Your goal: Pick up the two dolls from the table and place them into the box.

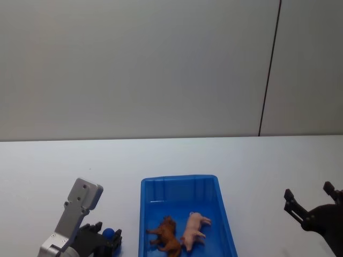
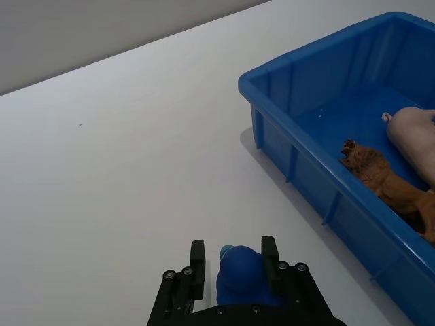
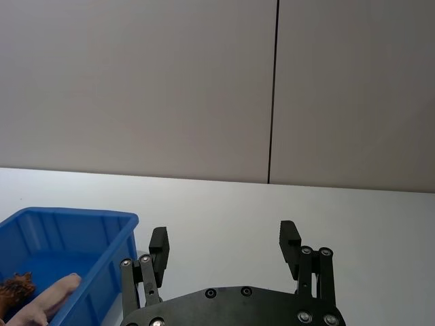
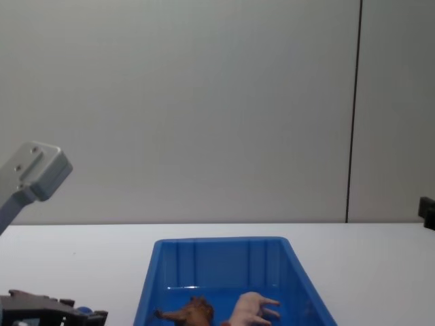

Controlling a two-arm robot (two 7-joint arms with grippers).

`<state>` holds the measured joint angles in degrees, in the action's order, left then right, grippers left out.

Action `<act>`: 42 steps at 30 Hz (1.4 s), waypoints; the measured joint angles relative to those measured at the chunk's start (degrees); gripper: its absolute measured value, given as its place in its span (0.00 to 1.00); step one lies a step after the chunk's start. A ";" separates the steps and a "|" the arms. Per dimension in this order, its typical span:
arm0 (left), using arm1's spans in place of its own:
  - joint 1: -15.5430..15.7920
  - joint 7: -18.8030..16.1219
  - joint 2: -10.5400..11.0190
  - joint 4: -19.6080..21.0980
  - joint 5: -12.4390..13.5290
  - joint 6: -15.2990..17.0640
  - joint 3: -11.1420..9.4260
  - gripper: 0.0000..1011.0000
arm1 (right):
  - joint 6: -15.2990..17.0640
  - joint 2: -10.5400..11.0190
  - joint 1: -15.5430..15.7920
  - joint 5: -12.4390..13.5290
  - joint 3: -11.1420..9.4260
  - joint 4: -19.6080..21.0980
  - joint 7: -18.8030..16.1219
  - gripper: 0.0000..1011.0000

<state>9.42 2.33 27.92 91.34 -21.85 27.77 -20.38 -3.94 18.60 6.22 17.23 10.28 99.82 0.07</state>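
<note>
The left gripper (image 2: pixel 233 268) sits low beside the box, its two fingers (image 2: pixel 198 258) closing around a small blue doll (image 2: pixel 239 275), with a gap still left on one side. The doll is still resting on the table (image 2: pixel 136 170). Just off to that gripper's inner side stands the box (image 2: pixel 285 129), its near wall close to the fingers. Inside it, on the floor at the near end, lie two dolls: the lion (image 1: pixel 166 235) on its side nearest the left gripper, and the pig (image 1: pixel 194 229) just beyond it, the two close together, possibly touching.

On the far side of the box from the left gripper, the right gripper (image 3: pixel 225 246) hangs above bare table with its fingers spread wide and nothing between them, well apart from the box wall.

Judged from this, the placing step is not finished: two dolls are in the box but the blue one is still on the table. What remains is probably for the left gripper to lift the blue doll and place it in the box, and for both arms to draw back.
</note>
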 joint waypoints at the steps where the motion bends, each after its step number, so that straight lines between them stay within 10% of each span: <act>1: -0.03 0.04 -0.02 -0.06 -0.02 0.00 -0.01 0.53 | 0.00 0.00 0.00 0.00 0.00 0.00 0.00 0.99; 9: -0.33 0.26 -0.19 -0.45 -0.12 -0.63 -0.01 0.29 | 0.00 0.00 -0.01 0.00 0.00 -0.01 0.00 0.99; 29: 0.12 1.24 0.12 3.18 1.24 -6.14 1.15 0.19 | 0.00 0.00 0.00 0.00 0.00 0.00 0.00 0.99; 42: 2.80 8.18 -0.76 4.76 1.69 -11.41 1.65 0.14 | 0.00 0.00 -0.01 0.00 0.00 -0.01 0.00 0.99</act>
<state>12.22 10.50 27.16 96.10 -20.16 16.36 -18.72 -3.94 18.60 6.22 17.23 10.28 99.82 0.07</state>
